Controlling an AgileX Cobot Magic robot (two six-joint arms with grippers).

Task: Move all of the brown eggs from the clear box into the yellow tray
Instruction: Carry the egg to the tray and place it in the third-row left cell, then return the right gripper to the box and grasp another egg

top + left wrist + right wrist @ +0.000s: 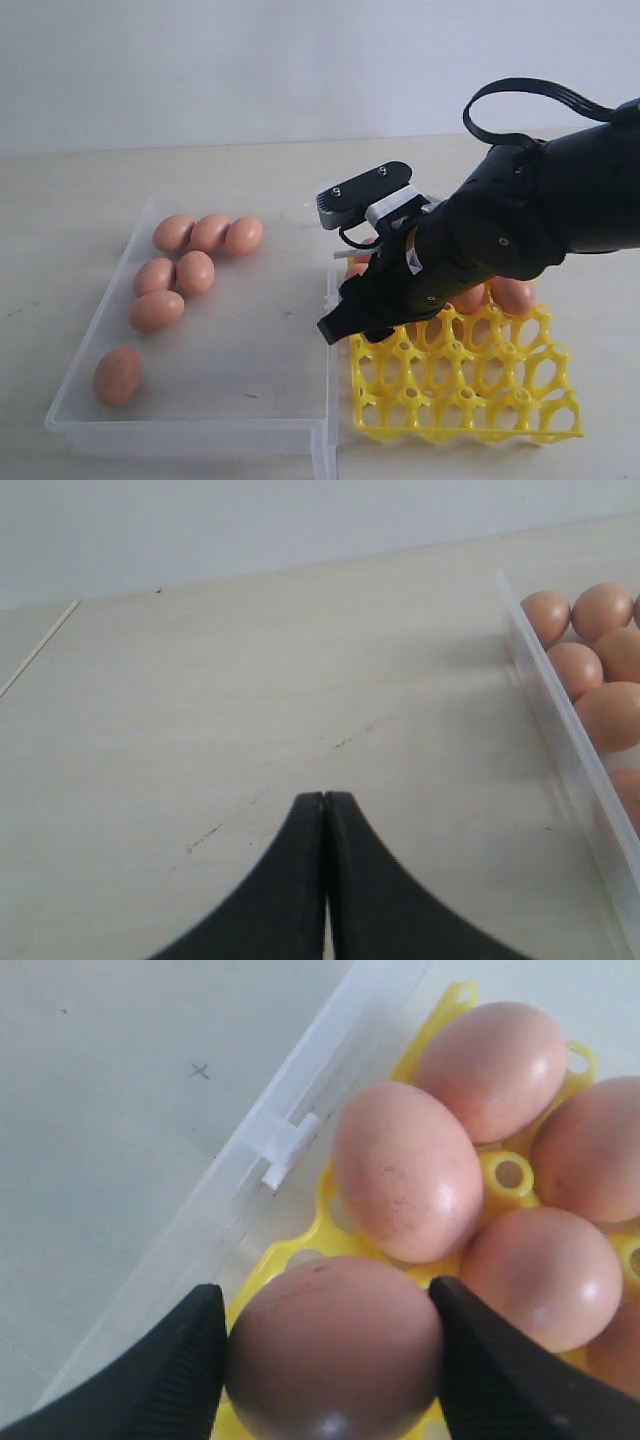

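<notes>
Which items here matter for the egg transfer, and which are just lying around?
In the job: brown eggs, clear box, yellow tray, right gripper closed on one brown egg.
Not in the job: table, left gripper (shut, idle beside the box).

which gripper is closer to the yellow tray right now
Right. The right gripper is over the yellow tray, holding a brown egg. The left gripper is shut over the table, outside the clear box.
</notes>
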